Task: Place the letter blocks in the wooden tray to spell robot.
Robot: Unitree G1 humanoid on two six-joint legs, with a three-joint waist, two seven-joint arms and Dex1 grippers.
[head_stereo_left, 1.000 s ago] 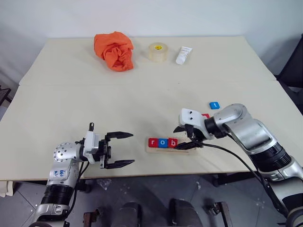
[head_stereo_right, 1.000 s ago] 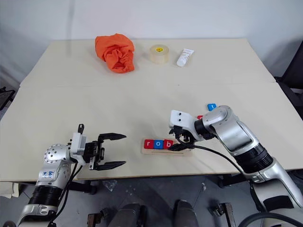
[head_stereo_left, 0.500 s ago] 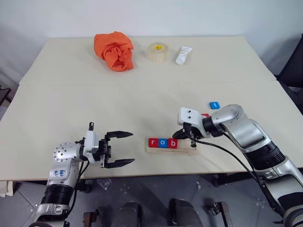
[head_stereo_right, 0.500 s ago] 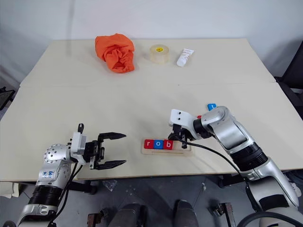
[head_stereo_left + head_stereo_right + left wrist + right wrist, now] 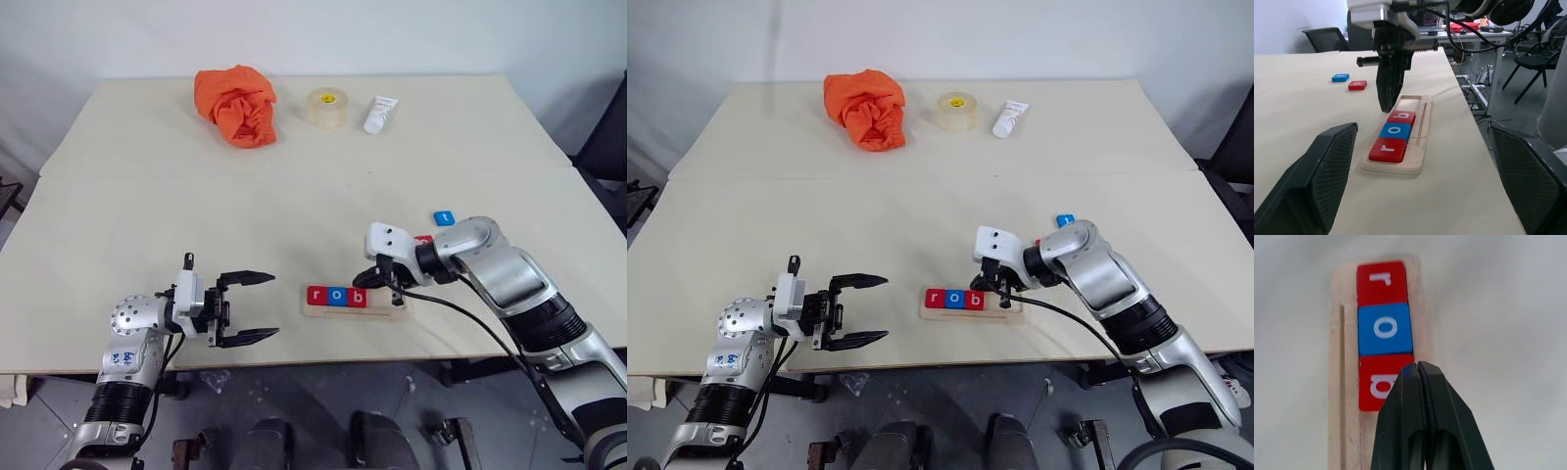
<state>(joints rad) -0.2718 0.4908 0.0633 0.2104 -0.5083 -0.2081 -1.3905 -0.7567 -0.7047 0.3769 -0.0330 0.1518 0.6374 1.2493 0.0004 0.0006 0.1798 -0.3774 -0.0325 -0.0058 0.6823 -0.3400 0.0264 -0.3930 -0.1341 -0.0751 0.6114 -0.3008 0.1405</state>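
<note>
In the tray: r, o and b blocks (image 5: 337, 296) sit in a row at the left end of the wooden tray (image 5: 384, 310), near the bench's (image 5: 294, 206) front edge.
Just changed: a second ago the right gripper (image 5: 375, 278) stood spread over the b; now its fingers are pressed together, holding nothing, tips at the b's right edge.
Meaning: judged as nudging the b snug against the o, so three letters are done.
Left to place: red block (image 5: 1357, 85) and blue t block (image 5: 445, 217) lie on the bench beyond the right arm.
Left gripper (image 5: 245, 308): spread wide, empty, well left of the tray.
</note>
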